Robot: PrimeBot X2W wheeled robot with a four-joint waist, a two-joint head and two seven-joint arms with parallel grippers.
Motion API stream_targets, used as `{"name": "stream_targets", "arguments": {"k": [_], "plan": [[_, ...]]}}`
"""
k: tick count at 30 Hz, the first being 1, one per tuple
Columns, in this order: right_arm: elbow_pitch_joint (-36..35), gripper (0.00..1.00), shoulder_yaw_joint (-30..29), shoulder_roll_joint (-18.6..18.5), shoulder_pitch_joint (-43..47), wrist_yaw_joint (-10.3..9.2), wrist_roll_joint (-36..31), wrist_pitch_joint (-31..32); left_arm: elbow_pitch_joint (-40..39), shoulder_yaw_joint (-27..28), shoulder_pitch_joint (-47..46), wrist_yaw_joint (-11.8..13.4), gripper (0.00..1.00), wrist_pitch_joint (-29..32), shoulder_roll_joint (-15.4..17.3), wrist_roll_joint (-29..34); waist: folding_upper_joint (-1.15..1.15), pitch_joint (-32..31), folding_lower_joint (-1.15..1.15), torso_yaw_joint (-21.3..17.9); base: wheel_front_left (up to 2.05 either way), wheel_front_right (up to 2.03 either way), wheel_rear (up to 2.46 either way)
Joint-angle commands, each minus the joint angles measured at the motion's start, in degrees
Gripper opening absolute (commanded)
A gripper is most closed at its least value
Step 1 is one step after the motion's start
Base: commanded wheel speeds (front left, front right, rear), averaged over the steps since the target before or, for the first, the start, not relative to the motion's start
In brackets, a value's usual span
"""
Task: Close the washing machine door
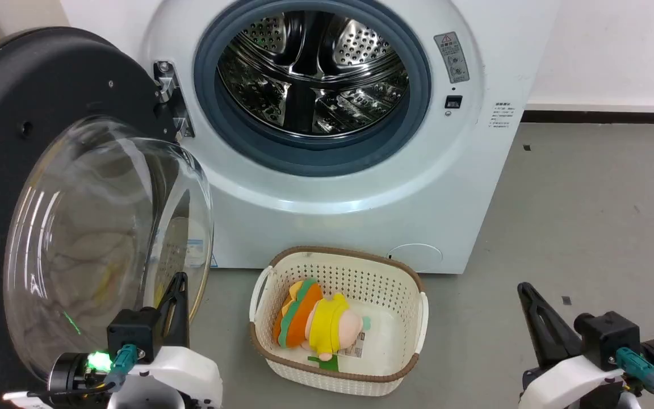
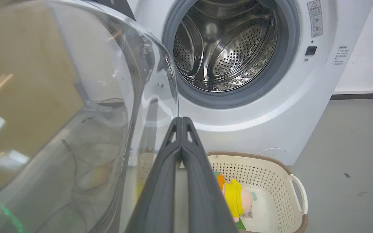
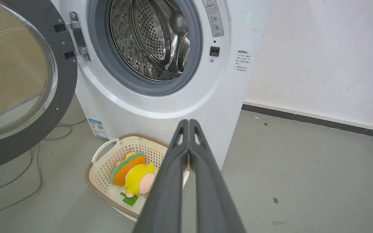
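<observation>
The washing machine door [image 1: 15, 170] stands swung wide open at the left, its black rim around a bulging clear glass bowl [image 1: 105, 238], hung on a metal hinge [image 1: 171, 96]. The white washing machine [image 1: 327, 187] shows its round opening, blue-grey gasket and steel drum [image 1: 313, 68]. My left gripper [image 1: 178, 283] is shut with nothing in it, its tips close beside the glass bowl's right edge [image 2: 170, 94]. My right gripper [image 1: 525, 291] is shut and empty, low at the right, well apart from the door [image 3: 28, 81].
A cream plastic basket [image 1: 412, 295] with a brown rim sits on the grey floor in front of the machine, holding a yellow and orange plush toy [image 1: 315, 321]. Cables lie on the floor under the door [image 3: 28, 168]. Bare floor stretches to the right [image 1: 588, 216].
</observation>
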Motion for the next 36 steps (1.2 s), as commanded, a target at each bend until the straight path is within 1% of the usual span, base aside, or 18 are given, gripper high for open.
{"name": "stream_targets", "arguments": {"k": [1, 16, 17, 31, 32, 34, 36], "plan": [[-0.2, 0.00, 0.0, 0.3, -0.8, 0.05, -0.4, 0.1, -0.2, 0.1, 0.8, -0.2, 0.00, 0.0, 0.0, 0.2, 0.00, 0.0, 0.00, 0.0, 0.00, 0.00, 0.00], [-0.2, 0.00, 0.0, 0.3, -0.8, 0.05, -0.4, 0.1, -0.2, 0.1, 0.8, -0.2, 0.00, 0.0, 0.0, 0.2, 0.00, 0.0, 0.00, 0.0, 0.00, 0.00, 0.00], [0.0, 1.00, 0.0, 0.0, 0.0, 0.01, 0.0, 0.0, 0.0, 0.0, 0.0, 0.0, 1.00, 0.0, 0.0, 0.0, 0.00, 0.0, 0.00, 0.0, 0.00, 0.00, 0.00], [0.1, 1.00, -1.0, 0.0, 0.0, 0.00, 0.8, -1.3, 0.4, -0.9, -0.4, 1.5, 1.00, -1.3, 0.0, -0.2, 0.00, 0.2, 0.00, 0.0, 0.00, 0.00, 0.00], [0.1, 1.00, -1.0, 0.0, 0.0, 0.00, 0.9, -1.4, 0.4, -1.0, -0.5, 1.6, 0.58, -1.4, 0.0, -0.2, 0.00, 0.2, 0.00, 0.1, 0.00, 0.00, 0.00], [0.0, 1.00, -1.2, 0.0, 0.0, 0.00, 1.0, -1.6, 0.4, -1.2, -0.7, 1.8, 0.00, -1.6, 0.0, -0.2, 0.00, 0.2, 0.00, 0.1, 0.00, 0.00, 0.00], [0.0, 1.00, -1.4, 0.0, -0.1, 0.01, 1.1, -1.9, 0.4, -1.4, -0.9, 1.9, 0.00, -1.9, 0.1, -0.1, 0.00, 0.3, 0.00, 0.2, 0.00, 0.00, 0.00]]}}
